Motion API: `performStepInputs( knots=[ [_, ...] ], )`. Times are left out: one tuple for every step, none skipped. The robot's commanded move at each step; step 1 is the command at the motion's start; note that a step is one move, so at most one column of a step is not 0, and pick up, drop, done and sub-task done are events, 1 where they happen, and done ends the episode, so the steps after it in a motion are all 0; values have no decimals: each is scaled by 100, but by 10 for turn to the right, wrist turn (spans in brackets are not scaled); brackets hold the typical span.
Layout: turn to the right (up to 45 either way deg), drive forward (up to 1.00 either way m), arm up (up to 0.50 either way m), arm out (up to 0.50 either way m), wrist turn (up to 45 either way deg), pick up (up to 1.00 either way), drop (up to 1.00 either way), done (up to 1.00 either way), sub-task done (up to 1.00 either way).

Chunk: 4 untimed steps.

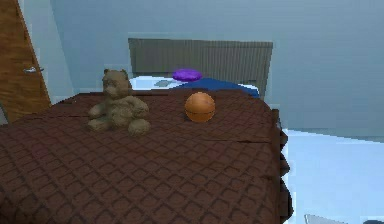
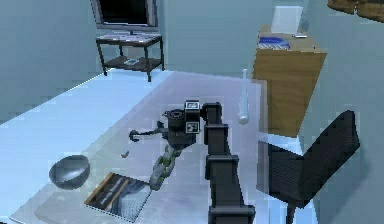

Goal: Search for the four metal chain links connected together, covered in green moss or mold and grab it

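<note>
- Arm (image 2: 222, 172) reached out over the glass tabletop (image 2: 200, 88), presumably to bring the claw (image 2: 148, 132) to the target.
- Greenish linked lump (image 2: 162, 168), probably the mossy chain, lay on the tabletop at the claw's 6 o'clock.
- The claw's grip, and whether it held anything, could not be told.
- Metal bowl (image 2: 68, 171) sat at the lump's 9 o'clock, apart from it.

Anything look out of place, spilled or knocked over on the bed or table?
Nothing looks spilled or damaged. One oddity: an orange ball rests on the brown bed near a teddy bear, an unusual place for it.
</note>
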Motion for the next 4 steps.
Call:
performStepInputs(
  knots=[
    [0,0,-30,0,0,0,0,0,0],
    [0,0,0,0,0,100,0,0,0],
    [0,0,10,0,0,0,0,0,0],
    [0,0,0,0,0,0,0,100,0]
  ],
)
